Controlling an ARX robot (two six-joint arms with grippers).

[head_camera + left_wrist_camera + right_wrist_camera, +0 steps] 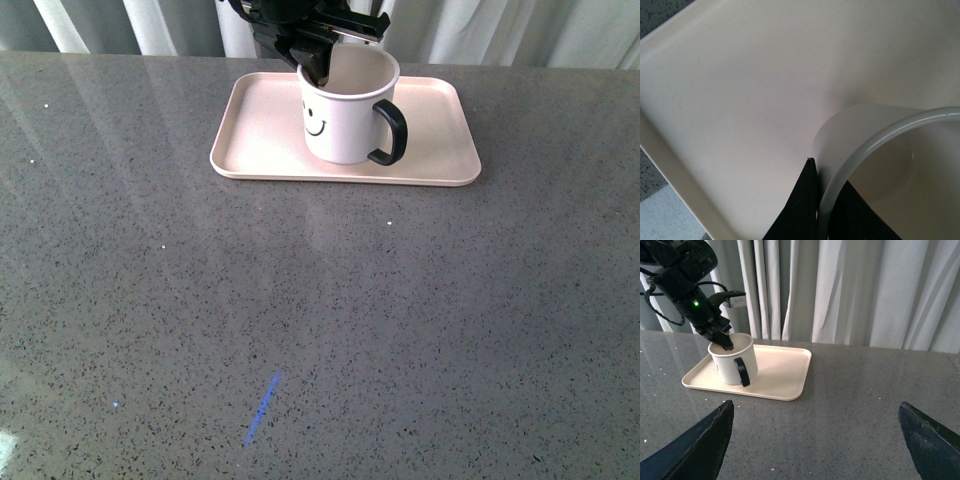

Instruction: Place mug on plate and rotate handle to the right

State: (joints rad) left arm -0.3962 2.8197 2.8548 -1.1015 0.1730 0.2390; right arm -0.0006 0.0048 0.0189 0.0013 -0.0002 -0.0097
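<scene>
Front view has the mug (345, 115) standing upright on the plate (440, 150), its rim wall caught between the fingers of the left gripper (315, 62): one finger reaches inside the cup, the other lies against the outside. Left wrist view bears this out, with the two black fingers (795, 210) closed narrowly on either side of the thin rim and the plate's floor just below them. The handle (392, 133) sits on the opposite side of the mug from those fingers, pointing right and a little toward the camera, so the turn looks done or nearly so. The right gripper (815, 407) hangs well apart from the mug, its fingers (700, 445) spread wide with nothing between them. Glazed ceramic is likely stiff, fairly heavy, slick and easy to chip. A pinch on the rim wall suits sliding or turning it, though the smooth plate may let it skid.
</scene>
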